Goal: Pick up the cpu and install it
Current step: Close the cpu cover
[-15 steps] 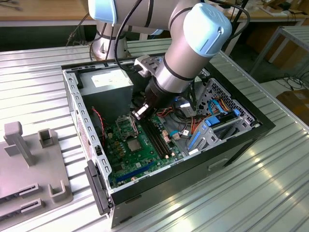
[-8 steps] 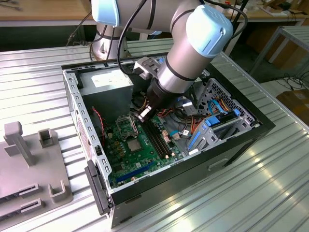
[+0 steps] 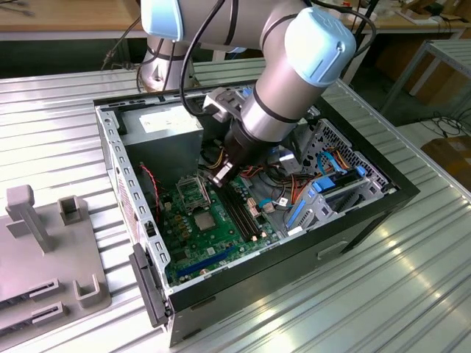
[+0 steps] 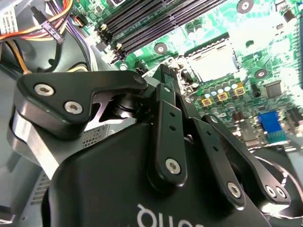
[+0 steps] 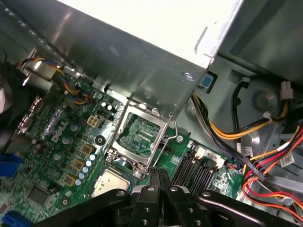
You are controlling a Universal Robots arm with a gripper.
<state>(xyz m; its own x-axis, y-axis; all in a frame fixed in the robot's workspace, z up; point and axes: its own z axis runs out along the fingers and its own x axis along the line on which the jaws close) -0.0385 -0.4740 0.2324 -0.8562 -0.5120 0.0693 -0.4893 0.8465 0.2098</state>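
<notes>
Case (image 3: 346,224) lies open on the ribbed table (image 3: 66,125), holding a green board (image 3: 193,246), a grey power supply (image 3: 165,125), loose cables and blue brackets (image 3: 316,198). The arm hangs into it from above, wrist tilted, gripper (image 3: 221,175) low over the board by the long black slots (image 3: 239,213). Its fingers (image 5: 154,182) are pressed together, nothing between them (clearest in the first wrist view). The cpu (image 3: 203,220) lies flat on the board beside its empty socket, frame (image 5: 141,135) raised, near the fingertips but apart from them.
</notes>
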